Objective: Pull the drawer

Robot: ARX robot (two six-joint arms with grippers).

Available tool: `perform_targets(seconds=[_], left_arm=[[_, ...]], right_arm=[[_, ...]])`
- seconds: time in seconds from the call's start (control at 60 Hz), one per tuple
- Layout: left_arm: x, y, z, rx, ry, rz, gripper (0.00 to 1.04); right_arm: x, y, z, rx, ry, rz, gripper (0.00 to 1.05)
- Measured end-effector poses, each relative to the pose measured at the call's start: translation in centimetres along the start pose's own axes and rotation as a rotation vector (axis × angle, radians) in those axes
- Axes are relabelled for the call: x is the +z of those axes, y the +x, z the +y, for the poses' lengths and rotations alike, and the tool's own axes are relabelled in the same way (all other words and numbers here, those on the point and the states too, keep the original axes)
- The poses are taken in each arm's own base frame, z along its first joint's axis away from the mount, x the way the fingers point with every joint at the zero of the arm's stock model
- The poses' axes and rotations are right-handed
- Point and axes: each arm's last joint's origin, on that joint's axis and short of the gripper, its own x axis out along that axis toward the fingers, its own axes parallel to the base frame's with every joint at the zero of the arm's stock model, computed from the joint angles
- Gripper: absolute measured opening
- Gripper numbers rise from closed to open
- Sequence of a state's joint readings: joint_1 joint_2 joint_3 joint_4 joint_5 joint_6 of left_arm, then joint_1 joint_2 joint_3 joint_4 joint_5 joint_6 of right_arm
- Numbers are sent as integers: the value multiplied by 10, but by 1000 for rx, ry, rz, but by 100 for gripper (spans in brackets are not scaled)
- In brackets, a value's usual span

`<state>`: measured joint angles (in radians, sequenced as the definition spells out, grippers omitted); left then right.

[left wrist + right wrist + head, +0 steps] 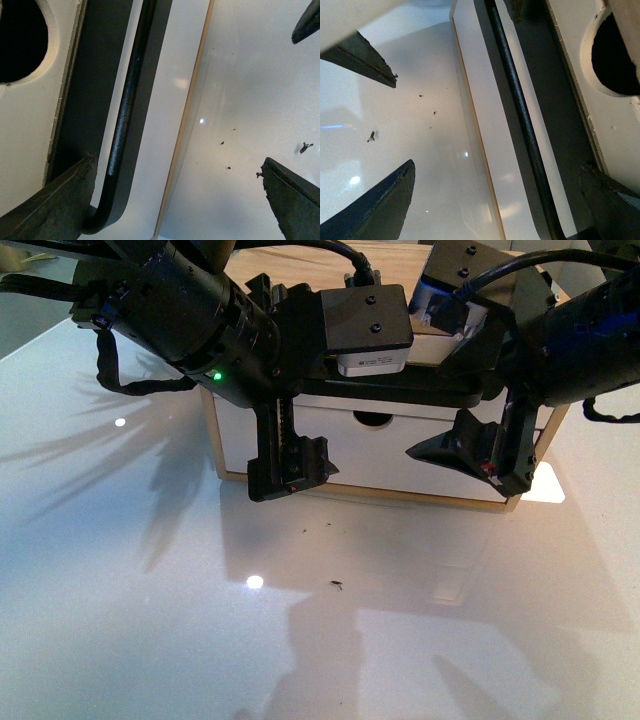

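Your left gripper [177, 160] and right gripper [498, 167] (both spread wide) straddle the drawer [400, 460] bar handle [125, 115], placed to hook it.

Light falls from overhead onto the glossy white surface [120, 640]. In the front view the surface throws back 2 small hot spots and a blown-out patch toward the right. Soft, feathery shadows spread leftward and toward the camera. The left arm [170, 310] and right arm [590, 340] are underexposed and near-black, with detail lost apart from 1 green lamp [216, 375]. In the wrist views the left pincer [178, 160] and right pincer [497, 167] show soft, out-of-focus fingers at the frame edges. The black bar handle [122, 125] carries a thin sheen, and pin-point glare dots the surface.
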<state>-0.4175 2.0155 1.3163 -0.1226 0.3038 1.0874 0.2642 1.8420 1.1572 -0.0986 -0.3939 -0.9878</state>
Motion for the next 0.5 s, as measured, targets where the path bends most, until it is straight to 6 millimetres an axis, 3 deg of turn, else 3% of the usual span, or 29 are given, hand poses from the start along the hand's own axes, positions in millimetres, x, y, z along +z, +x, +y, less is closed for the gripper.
perform_targets(seconds=[0.5], left_arm=[[2, -4, -8, -83, 49, 19, 97]], right_arm=[[-4, -2, 9, 117, -13, 64, 96]])
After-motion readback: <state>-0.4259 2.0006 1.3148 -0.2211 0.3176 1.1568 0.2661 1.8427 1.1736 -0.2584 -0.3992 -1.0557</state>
